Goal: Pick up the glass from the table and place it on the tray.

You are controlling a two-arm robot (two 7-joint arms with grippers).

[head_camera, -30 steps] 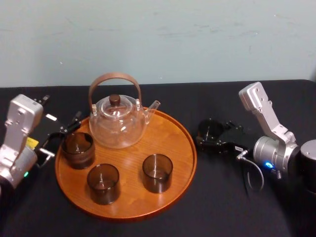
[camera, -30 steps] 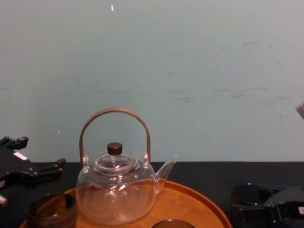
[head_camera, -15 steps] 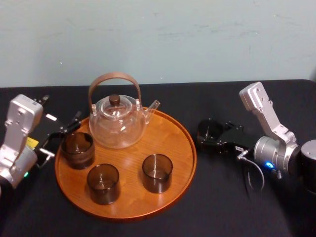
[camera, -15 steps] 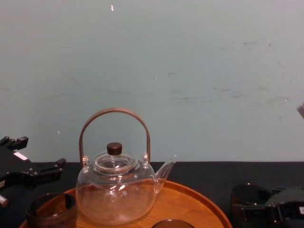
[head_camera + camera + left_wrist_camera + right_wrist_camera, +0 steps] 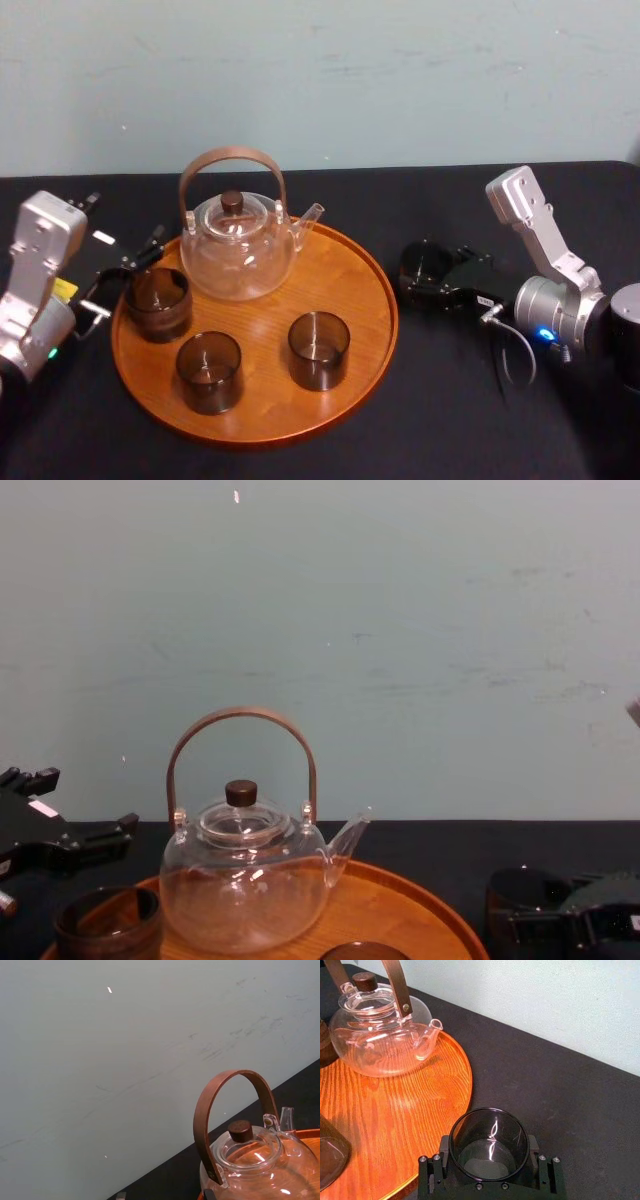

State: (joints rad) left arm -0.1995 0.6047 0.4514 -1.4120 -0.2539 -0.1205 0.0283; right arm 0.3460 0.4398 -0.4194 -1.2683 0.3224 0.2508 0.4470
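Head view: the black surface (image 5: 450, 400) carries the round wooden tray (image 5: 352, 300). The left tool (image 5: 125, 276) sits spread apart at the tray's left rim. The right tool (image 5: 420, 280), just right of the tray, clasps the dark glass (image 5: 424, 260).

Four glasses (image 5: 157, 303) (image 5: 210, 371) (image 5: 319, 349) (image 5: 424, 265), one teapot (image 5: 238, 255), one tray (image 5: 270, 405)

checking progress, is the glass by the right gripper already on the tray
No, the glass sits at the right gripper on the black table, beside the tray.
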